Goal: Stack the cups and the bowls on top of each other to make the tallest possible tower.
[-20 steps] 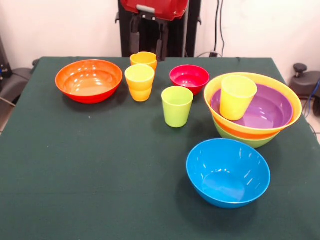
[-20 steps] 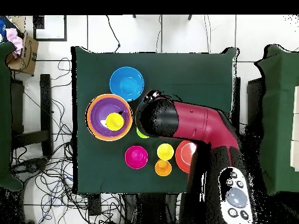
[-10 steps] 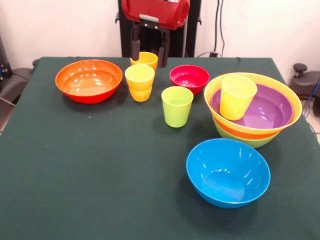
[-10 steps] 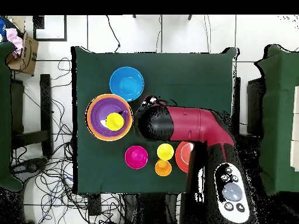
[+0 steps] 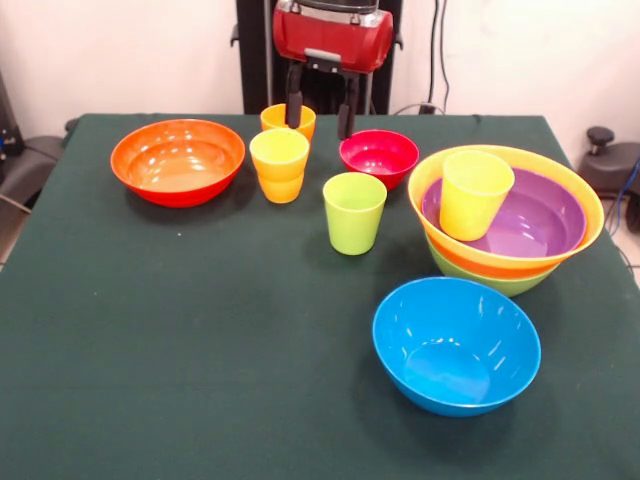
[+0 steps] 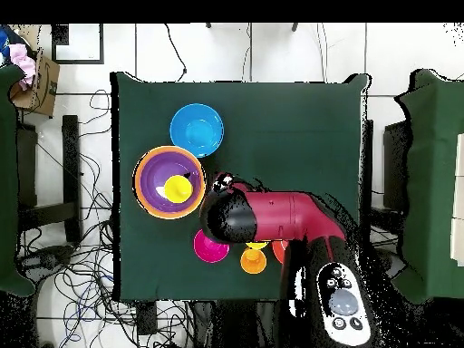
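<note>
Hovering above the far side of the green surface (image 5: 200, 330), the claw (image 5: 319, 112) hangs with its two fingers apart, between the orange cup (image 5: 284, 117) and the magenta-red bowl (image 5: 378, 157), gripping nothing. The tower (image 5: 510, 235) stands to the right in the front view: lime green, orange and purple bowls nested, a yellow cup (image 5: 472, 193) inside. A blue bowl (image 5: 456, 345), a lime green cup (image 5: 354, 212) and a large orange bowl (image 5: 177, 161) stand apart.

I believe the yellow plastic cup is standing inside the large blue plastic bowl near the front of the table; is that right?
Not quite: the front view shows the yellow plastic cup standing in the purple plastic bowl, which nests in the stacked bowls. The large blue plastic bowl holds nothing.
</note>
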You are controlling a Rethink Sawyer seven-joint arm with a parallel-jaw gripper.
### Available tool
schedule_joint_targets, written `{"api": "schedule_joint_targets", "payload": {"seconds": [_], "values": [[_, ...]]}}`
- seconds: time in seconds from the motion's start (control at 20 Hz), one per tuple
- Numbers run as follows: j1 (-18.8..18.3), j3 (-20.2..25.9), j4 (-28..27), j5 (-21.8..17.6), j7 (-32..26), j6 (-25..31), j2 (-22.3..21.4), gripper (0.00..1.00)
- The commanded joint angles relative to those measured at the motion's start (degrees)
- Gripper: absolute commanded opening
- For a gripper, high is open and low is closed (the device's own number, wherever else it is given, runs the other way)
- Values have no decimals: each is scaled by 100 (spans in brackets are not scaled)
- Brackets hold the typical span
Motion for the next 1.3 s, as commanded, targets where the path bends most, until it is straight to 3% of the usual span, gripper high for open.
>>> {"api": "schedule_joint_targets", "payload": {"seconds": [0.05,0.6,1.3], "values": [[13,479,573,-469,-477,-49,353,100],[345,242,747,-498,-106,-207,349,100],[953,-319,771,-493,319,-848,784,100]]}}
